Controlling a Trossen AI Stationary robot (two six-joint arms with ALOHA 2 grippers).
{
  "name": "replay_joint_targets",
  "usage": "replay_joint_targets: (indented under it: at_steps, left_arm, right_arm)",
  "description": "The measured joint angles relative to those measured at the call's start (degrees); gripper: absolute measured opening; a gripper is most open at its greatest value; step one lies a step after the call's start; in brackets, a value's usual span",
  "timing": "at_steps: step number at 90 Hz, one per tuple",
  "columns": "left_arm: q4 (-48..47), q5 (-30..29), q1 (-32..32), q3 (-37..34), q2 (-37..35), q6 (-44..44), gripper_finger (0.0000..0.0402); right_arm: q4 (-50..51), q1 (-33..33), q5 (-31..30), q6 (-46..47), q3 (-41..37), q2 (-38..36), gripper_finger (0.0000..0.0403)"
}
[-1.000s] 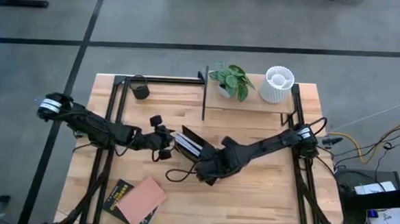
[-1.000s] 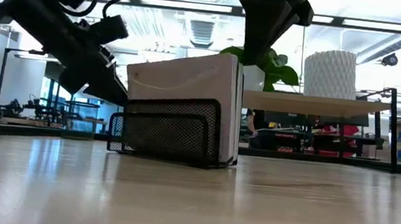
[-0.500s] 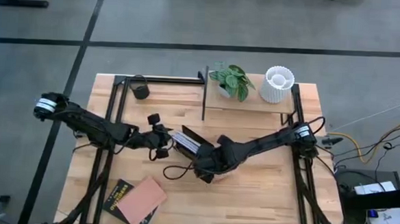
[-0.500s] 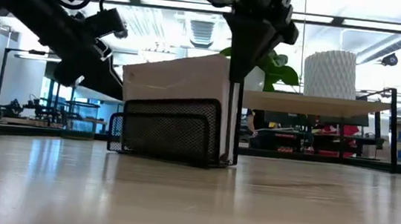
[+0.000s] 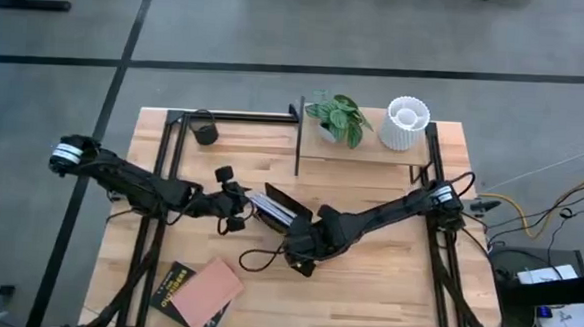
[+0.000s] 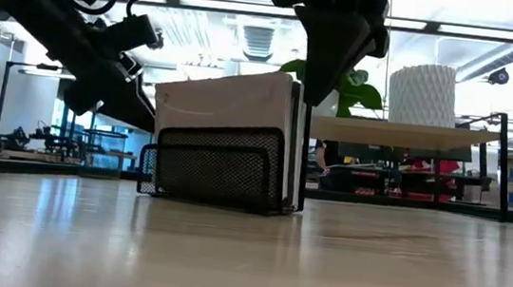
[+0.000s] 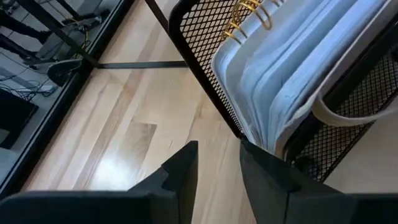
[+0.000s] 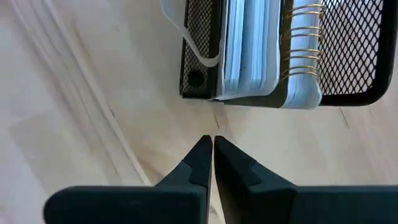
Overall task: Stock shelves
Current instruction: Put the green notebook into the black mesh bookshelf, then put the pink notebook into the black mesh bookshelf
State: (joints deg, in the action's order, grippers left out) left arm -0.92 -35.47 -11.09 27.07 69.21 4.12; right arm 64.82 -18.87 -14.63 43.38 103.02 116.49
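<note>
2 dark arms meet near the middle of the wooden table (image 5: 386, 289). From the left side, the left arm reaches inward, and the left gripper (image 5: 238, 209) sits just beside the near-left end of a black mesh rack (image 6: 221, 166). Its wrist view shows its fingers (image 7: 181, 175) parted by a narrow gap with nothing between them, pointing at the rack's corner. Toward the front-left edge of the table lie 2 flat books, a dark one (image 5: 172, 289) with yellow lettering and a pinkish one (image 5: 208, 291) partly over it.

The rack stands in the middle of the table and holds a white spiral-bound notebook (image 6: 227, 102) upright, its gold wire coil (image 8: 304, 43) showing in the right wrist view. The right gripper (image 5: 303, 246) hovers at the rack's other end, above the tabletop; its fingers (image 8: 200, 160) are pressed nearly together and grip nothing.

Farther back and to the right stand the shelves (image 5: 358, 152): a thin black metal frame carrying 1 pale rectangular wooden board, raised off the table on slim legs, with a black rail running off to the left along the back edge. On the board sit a leafy green plant (image 5: 339, 116) in a small white pot and, to its right, a white ribbed vase (image 5: 404, 122). A small dark cup (image 5: 205, 133) stands at the back left of the table.
</note>
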Motion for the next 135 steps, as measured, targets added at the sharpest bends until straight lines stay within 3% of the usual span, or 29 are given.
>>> replay_joint_targets:
  at_steps: [13,31,46,56,70,80,107,135]
  left_arm:
    - [1.11,0.20,0.00,0.00,0.02,1.51,0.0108]
    - [0.54,4.82,0.00,0.00,0.02,1.94,0.0100]
    - [-6.13,4.72,0.00,0.00,-0.09,1.54,0.0102]
    - [-14.18,5.32,-0.17,0.88,-0.77,5.80,0.0105]
    - [-24.73,12.50,-0.44,3.01,-2.44,13.44,0.0109]
    - [-25.67,17.51,-1.74,3.30,-4.09,17.26,0.0109]
    - [-24.96,19.61,-13.17,3.30,-5.62,27.38,0.0100]
    - [-16.42,17.17,-28.95,3.30,-5.60,39.48,0.0099]
  right_arm:
    - [-0.07,0.00,-0.36,-0.07,0.00,0.00,0.0000]
    - [-0.44,0.02,-0.40,-0.15,0.00,0.00,0.0000]
    - [-0.48,0.00,-0.40,-0.15,0.00,-0.02,0.0000]
    - [-0.78,0.00,-0.40,-0.15,0.00,-0.02,0.0000]
    - [-1.98,0.00,-0.40,-0.15,-0.19,-0.02,0.0000]
    - [-2.82,0.00,-0.40,-0.59,-0.24,-0.02,0.0000]
    - [-5.47,-3.56,-0.39,-0.37,-0.26,-0.02,0.0000]
    - [-23.15,-10.42,-2.66,-4.30,-0.30,3.59,0.0000]
